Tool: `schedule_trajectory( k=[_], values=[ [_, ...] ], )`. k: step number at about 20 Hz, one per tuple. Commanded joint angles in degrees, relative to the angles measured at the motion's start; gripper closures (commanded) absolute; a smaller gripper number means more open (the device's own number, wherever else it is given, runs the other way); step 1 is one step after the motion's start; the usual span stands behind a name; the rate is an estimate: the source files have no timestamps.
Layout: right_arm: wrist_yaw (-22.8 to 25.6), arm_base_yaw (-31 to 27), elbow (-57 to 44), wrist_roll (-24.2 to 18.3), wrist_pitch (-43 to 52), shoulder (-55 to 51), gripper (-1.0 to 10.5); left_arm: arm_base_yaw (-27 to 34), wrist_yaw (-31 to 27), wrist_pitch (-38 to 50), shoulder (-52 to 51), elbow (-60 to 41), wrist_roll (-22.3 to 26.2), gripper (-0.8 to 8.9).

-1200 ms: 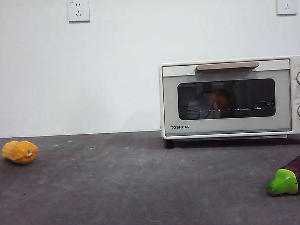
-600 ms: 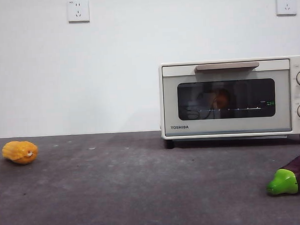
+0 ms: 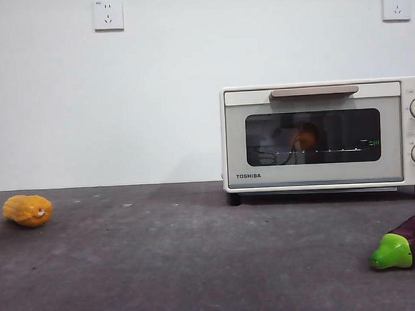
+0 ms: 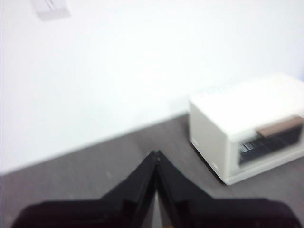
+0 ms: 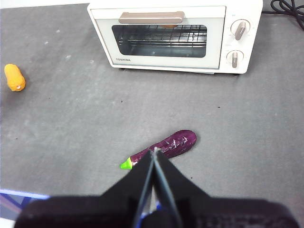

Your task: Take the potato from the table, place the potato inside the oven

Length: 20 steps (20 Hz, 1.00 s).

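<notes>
The cream-white oven (image 3: pixel 317 133) stands at the back right of the table (image 3: pixel 171 260) with its door shut. Behind the dark glass a dim brown-orange rounded shape shows, the potato (image 3: pixel 307 135), sitting on the wire rack. The right wrist view looks down on the oven (image 5: pixel 173 35) from high up. My right gripper (image 5: pixel 154 150) is shut and empty, well above the table. My left gripper (image 4: pixel 156 153) is also shut and empty, raised off to the side of the oven (image 4: pixel 247 126). Neither arm shows in the front view.
A yellow-orange corn cob (image 3: pixel 28 210) lies at the far left of the table, also seen as the corn cob (image 5: pixel 14 77). A purple eggplant (image 3: pixel 404 242) with a green cap lies front right, in front of the oven, also seen as the eggplant (image 5: pixel 166 146). Black cables (image 5: pixel 289 9) lie beside the oven.
</notes>
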Motion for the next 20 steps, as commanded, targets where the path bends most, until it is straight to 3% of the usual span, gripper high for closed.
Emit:
schedule_trajectory(
  k=[1,4,9,15,20],
  values=[
    [0.00,0.04,0.15,-0.59,-0.96,-0.13,9.5,1.16,0.28,8.55,-4.28,-10.86,3.54,8.17],
    [0.02,0.04,0.15,-0.59,-0.96,-0.13,9.5,2.62,0.61,20.26,-11.21,-27.82,5.88,8.17],
    [0.02,0.04,0.15,-0.59,-0.96,-0.13,9.5,6.58,0.66,39.30,-26.62,-57.24,2.56,8.17],
    [0.02,0.04,0.15,-0.59,-0.96,-0.13,9.5,12.24,0.63,39.41,-42.51,-75.17,-5.35,8.17],
    [0.02,0.04,0.15,-0.59,-0.96,-0.13,9.5,12.61,0.59,39.30,-43.85,-78.68,-5.66,8.17]
  ],
)
